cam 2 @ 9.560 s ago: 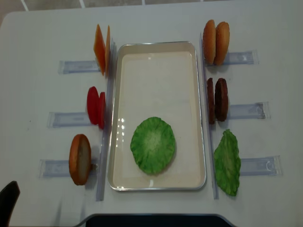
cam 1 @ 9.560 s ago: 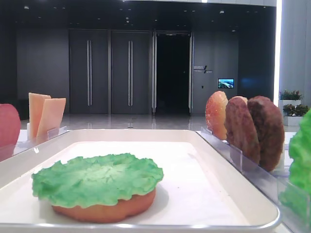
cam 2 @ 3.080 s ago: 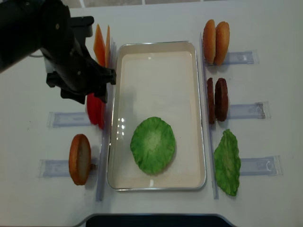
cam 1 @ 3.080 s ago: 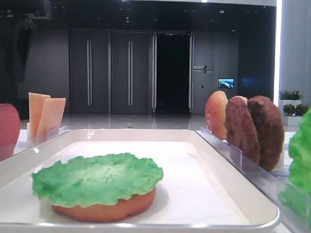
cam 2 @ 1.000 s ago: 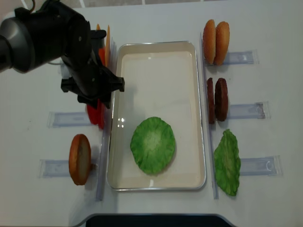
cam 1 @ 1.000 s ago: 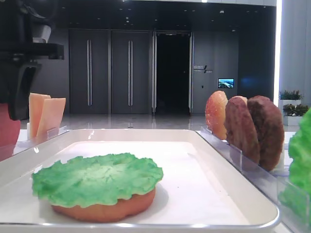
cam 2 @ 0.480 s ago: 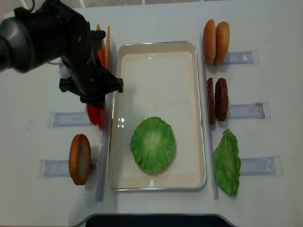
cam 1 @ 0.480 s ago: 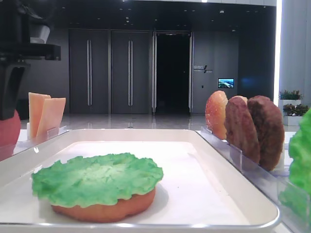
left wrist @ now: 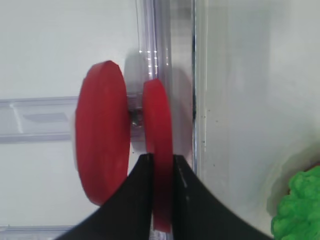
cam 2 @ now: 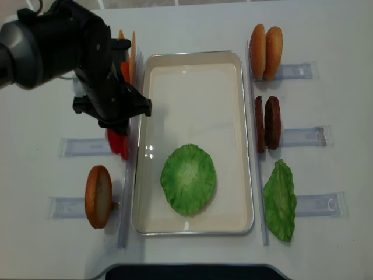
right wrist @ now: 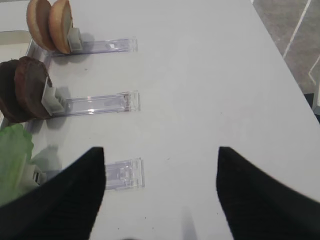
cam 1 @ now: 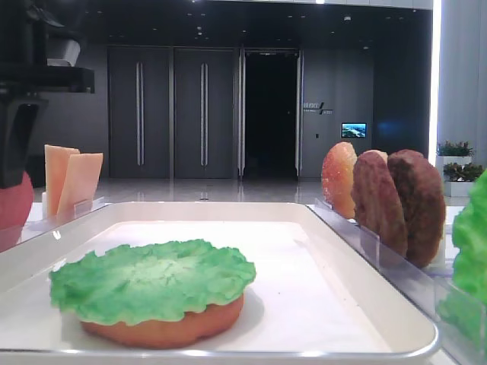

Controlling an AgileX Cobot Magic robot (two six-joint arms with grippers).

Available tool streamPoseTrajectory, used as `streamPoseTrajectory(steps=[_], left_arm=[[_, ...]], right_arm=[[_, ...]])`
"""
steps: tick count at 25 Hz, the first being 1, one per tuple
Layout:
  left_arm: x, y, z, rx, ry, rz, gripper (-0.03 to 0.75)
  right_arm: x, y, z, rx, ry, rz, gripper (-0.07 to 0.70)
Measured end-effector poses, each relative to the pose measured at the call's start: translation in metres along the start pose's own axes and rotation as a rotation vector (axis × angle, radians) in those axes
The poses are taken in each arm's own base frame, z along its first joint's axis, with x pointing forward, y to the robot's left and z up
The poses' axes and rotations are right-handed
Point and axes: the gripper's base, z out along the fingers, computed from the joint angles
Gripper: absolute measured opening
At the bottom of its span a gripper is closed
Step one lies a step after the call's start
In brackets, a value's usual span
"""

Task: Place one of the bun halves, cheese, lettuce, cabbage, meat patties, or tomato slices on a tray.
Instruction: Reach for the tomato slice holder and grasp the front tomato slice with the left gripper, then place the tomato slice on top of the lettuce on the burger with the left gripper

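The white tray [cam 2: 192, 76] is lying just right of the left end effector [left wrist: 161, 172], ready for the next layer — lettuce [cam 2: 188, 178] is already covering a bun half there. The end effector is pinching shut on the nearer of two tomato slices [left wrist: 157, 150], standing upright in a clear rack [cam 2: 81, 146] for edge grasping. The right end effector [right wrist: 160, 192] is gaping, holding nothing. A white counter [cam 2: 326, 35] is carrying everything — beyond, a dark hall with doors.

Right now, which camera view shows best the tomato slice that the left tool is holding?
The left wrist view: the left tool is shut on the tomato slice, seen edge-on. In the overhead view the arm hides most of it. The low front view shows only a red edge, and I cannot tell which slice. The right wrist view misses it.
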Motion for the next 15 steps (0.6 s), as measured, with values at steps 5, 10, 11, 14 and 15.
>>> streamPoseTrajectory(steps=[5, 10, 11, 14, 15], left_arm=[[0.002, -0.001, -0.005, 0.027, 0.006, -0.002, 0.060], [0.007, 0.001, -0.027, 0.067, -0.029, -0.021, 0.060], [0.008, 0.001, -0.030, 0.074, -0.037, -0.023, 0.060], [0.011, 0.001, -0.042, 0.117, -0.056, -0.035, 0.060], [0.012, 0.000, -0.045, 0.129, -0.060, -0.037, 0.060]], right_arm=[[0.000, 0.000, 0.000, 0.000, 0.000, 0.000, 0.481], [0.000, 0.000, 0.000, 0.000, 0.000, 0.000, 0.481], [0.000, 0.000, 0.000, 0.000, 0.000, 0.000, 0.481], [0.000, 0.000, 0.000, 0.000, 0.000, 0.000, 0.481], [0.000, 0.000, 0.000, 0.000, 0.000, 0.000, 0.481]])
